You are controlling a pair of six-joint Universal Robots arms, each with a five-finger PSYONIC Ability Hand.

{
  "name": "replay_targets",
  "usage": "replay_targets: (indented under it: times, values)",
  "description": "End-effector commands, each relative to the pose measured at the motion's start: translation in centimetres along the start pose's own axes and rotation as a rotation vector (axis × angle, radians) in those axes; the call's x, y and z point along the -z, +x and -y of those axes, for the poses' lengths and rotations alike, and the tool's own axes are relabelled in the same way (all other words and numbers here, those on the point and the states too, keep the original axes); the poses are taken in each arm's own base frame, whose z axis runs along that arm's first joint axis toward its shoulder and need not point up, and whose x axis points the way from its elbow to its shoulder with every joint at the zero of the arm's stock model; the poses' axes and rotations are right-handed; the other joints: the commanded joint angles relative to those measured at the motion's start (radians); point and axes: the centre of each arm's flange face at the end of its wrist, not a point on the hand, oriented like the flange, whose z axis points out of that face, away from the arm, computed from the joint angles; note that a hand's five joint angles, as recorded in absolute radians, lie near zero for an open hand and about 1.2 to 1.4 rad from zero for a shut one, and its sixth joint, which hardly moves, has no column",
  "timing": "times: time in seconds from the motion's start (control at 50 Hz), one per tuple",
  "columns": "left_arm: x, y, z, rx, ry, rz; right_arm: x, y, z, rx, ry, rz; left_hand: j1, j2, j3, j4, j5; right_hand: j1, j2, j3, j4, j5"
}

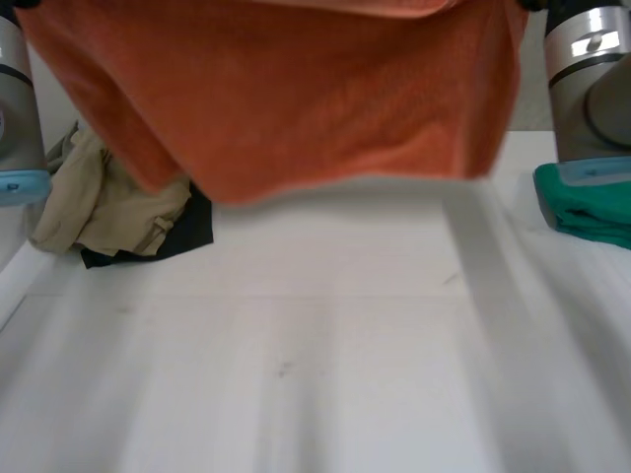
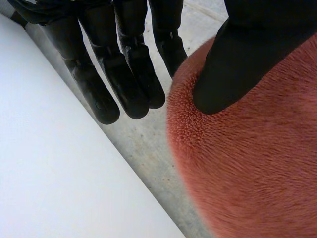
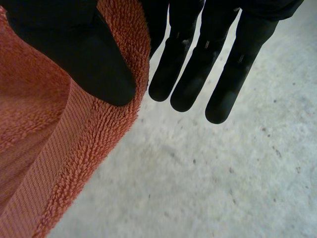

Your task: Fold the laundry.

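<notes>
An orange terry towel point(image 1: 315, 99) hangs spread above the white table point(image 1: 315, 384), its lower hem loose over the table's far half. My left arm point(image 1: 15, 118) and right arm point(image 1: 592, 89) flank it. In the left wrist view my left hand point(image 2: 124, 74) has its thumb point(image 2: 233, 64) pressed onto the towel point(image 2: 247, 168) at one upper corner, the other fingers straight beside it. In the right wrist view the thumb point(image 3: 84, 54) of my right hand point(image 3: 198, 74) pinches the towel's hemmed edge point(image 3: 49, 148) at the other corner, fingers straight.
A crumpled beige garment point(image 1: 108, 202) lies on a dark one point(image 1: 187, 236) at the table's far left. A green cloth point(image 1: 587, 207) sits at the far right beside my right arm. A grey surface shows behind the right hand.
</notes>
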Motion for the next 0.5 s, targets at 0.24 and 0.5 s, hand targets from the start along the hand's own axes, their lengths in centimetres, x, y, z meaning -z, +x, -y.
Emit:
replay_targets:
  times: [0.24, 0.5]
  values:
    - [19.2, 3.0, -8.3, -0.001, -0.542, -0.434, 16.0, -1.8, -11.5, -0.118, -0.748, 0.484, 0.239, 0.198, 0.202, 0.195, 0.245, 0.29, 0.233, 0.212, 0.202, 0.213]
    - [24.3, 4.4, -9.1, -0.09, -0.611, -0.622, 20.8, -1.3, -14.4, -0.06, -0.938, 0.524, 0.239, 0.198, 0.202, 0.195, 0.245, -0.302, -0.359, -0.38, -0.389, -0.379]
